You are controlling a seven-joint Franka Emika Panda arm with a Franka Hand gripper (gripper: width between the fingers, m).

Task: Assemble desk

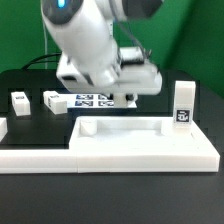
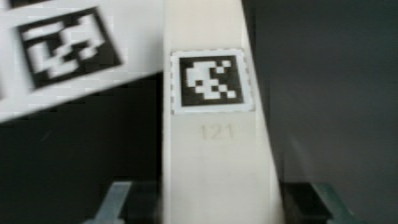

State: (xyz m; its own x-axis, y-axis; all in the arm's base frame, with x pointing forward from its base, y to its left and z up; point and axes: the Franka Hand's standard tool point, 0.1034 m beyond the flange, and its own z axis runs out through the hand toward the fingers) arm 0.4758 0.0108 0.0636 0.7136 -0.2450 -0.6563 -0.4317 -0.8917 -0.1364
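A white square-section leg [image 2: 217, 130] with a black-and-white tag runs lengthwise between my fingers [image 2: 121, 202], which stand close against its two sides; the gripper [image 2: 217, 208] is shut on it. In the exterior view the gripper [image 1: 124, 98] is lowered to the table just behind the broad white tabletop [image 1: 140, 142], and the arm hides most of the held leg. Another leg [image 1: 182, 104] stands upright at the exterior view's right. Two more legs [image 1: 20, 102] [image 1: 52, 101] lie at the exterior view's left.
The marker board [image 1: 90, 100] lies flat right beside the gripper and shows next to the held leg [image 2: 63, 50] in the wrist view. A small white piece [image 1: 2, 126] sits at the exterior view's left edge. The table is black.
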